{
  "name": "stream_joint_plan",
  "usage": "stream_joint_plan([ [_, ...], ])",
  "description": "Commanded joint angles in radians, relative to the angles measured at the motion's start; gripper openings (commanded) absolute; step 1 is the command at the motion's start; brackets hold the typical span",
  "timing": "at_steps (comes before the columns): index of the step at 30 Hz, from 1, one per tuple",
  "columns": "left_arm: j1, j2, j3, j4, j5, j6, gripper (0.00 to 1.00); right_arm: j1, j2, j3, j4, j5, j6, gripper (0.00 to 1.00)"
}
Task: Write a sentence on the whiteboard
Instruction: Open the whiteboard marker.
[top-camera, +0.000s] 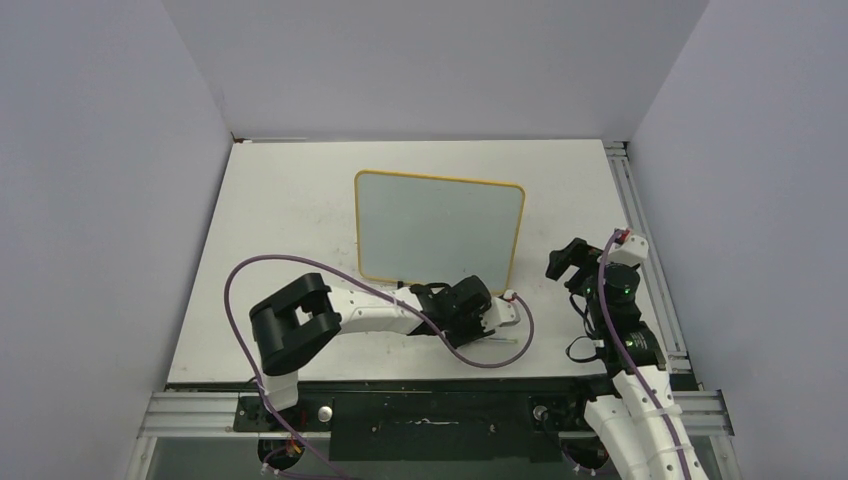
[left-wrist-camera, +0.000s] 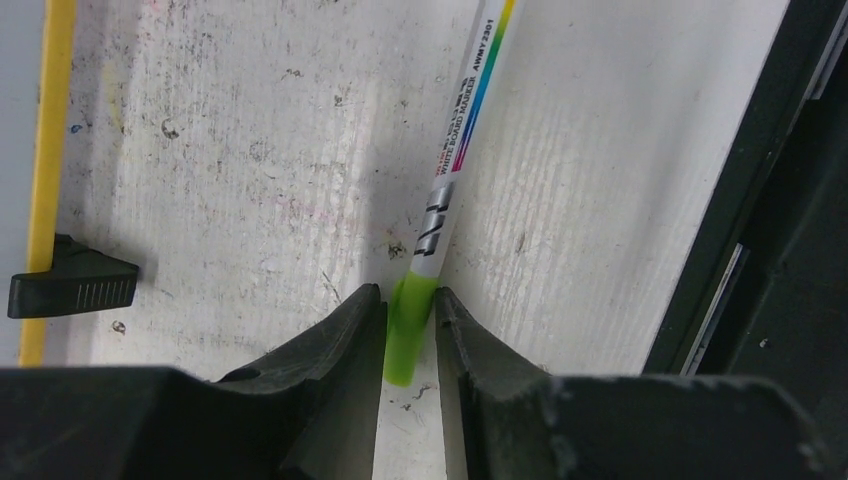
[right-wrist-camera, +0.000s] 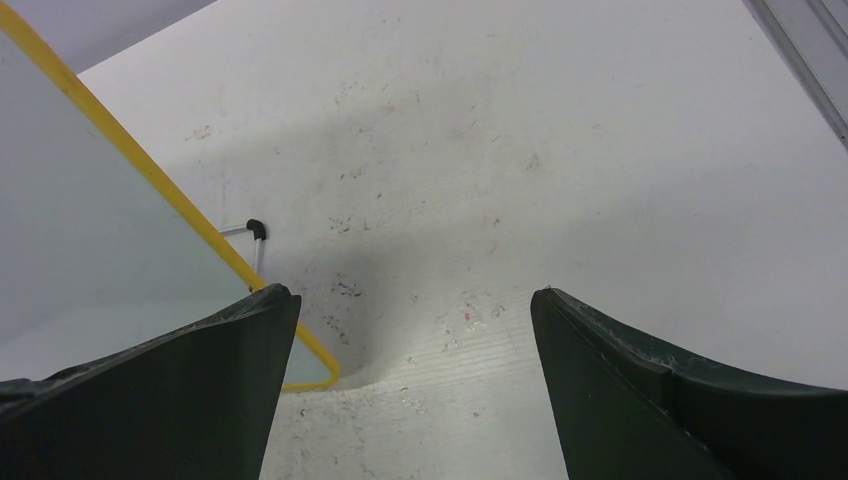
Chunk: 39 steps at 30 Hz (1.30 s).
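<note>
The whiteboard (top-camera: 440, 225) stands propped at a slant in the middle of the table, with a yellow frame and a blank pale surface. No green sentence shows on it. My left gripper (top-camera: 503, 320) sits just off the board's near edge. In the left wrist view its fingers (left-wrist-camera: 410, 300) are closed on the green end of a white marker (left-wrist-camera: 455, 170) that lies on the table. The board's yellow frame (left-wrist-camera: 50, 150) and a black clip foot (left-wrist-camera: 75, 283) show at the left. My right gripper (top-camera: 563, 258) is open and empty (right-wrist-camera: 415, 300) beside the board's near right corner (right-wrist-camera: 300, 350).
A purple cable (top-camera: 500, 360) loops in the air above the table near the left wrist. A black rail (left-wrist-camera: 740, 180) runs along the near table edge. An aluminium rail (top-camera: 640, 240) borders the right side. Grey walls enclose the table.
</note>
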Motion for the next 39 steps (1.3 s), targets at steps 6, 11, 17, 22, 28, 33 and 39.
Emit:
stream_joint_plan([
  [6,-0.035,0.008,0.004,-0.021,-0.017,0.040,0.00,-0.003,0.010,0.048,0.019,-0.016,-0.003,0.90],
  [11,-0.039,-0.073,-0.034,-0.006,-0.041,0.034,0.00,-0.003,-0.007,0.075,-0.034,-0.017,-0.003,0.90],
  [17,-0.054,-0.282,-0.101,-0.019,-0.121,0.037,0.00,-0.002,-0.032,0.115,-0.151,-0.086,0.039,0.90],
  [22,-0.050,-0.500,-0.179,-0.093,-0.151,0.027,0.00,-0.002,-0.033,0.122,-0.220,-0.178,0.093,0.90],
  [28,-0.030,-0.647,-0.231,-0.161,-0.141,0.017,0.00,0.005,-0.003,0.056,-0.140,-0.466,0.148,0.97],
  [33,-0.016,-0.670,-0.235,-0.187,-0.142,0.022,0.00,0.094,0.026,0.033,-0.116,-0.537,0.135,0.98],
  [39,0.012,-0.688,-0.219,-0.195,-0.089,0.023,0.00,0.417,0.159,-0.015,0.052,-0.488,0.201,0.97],
])
